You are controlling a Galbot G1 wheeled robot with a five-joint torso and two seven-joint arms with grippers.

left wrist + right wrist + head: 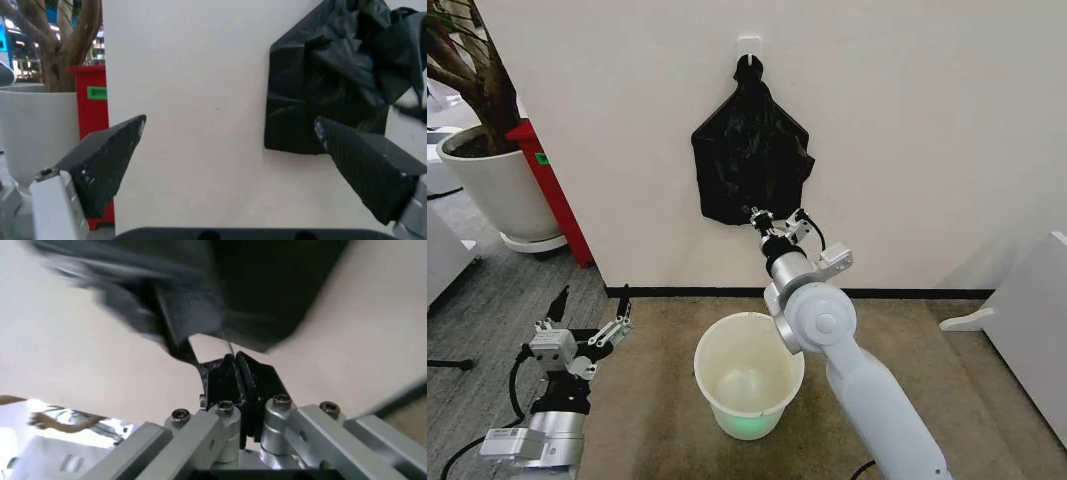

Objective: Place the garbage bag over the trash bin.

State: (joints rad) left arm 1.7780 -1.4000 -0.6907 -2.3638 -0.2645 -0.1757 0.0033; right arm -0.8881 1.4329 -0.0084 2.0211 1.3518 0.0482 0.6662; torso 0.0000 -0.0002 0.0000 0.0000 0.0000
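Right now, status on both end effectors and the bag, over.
Right end effector shut on garbage bag, which hangs from wall hook. Left end effector open, raised, idle. Trash bin unlined, unobstructed.

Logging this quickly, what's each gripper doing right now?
Left gripper: open, holding nothing, raised to the left of the trash bin.
Right gripper: shut on the garbage bag hanging on the wall.

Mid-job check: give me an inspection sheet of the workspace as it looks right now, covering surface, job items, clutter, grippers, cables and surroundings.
Surface: brownish carpet with grey floor to the left.
Job's things: garbage bag hangs from a white wall hook; trash bin stands upright and unlined below it.
Clutter: nothing seen.
Grippers: right gripper is shut on the garbage bag's lower edge; left gripper is open, raised to the left of the trash bin.
Cables: black cable runs along the left arm.
Surroundings: white plant pot, red stand, white wall.
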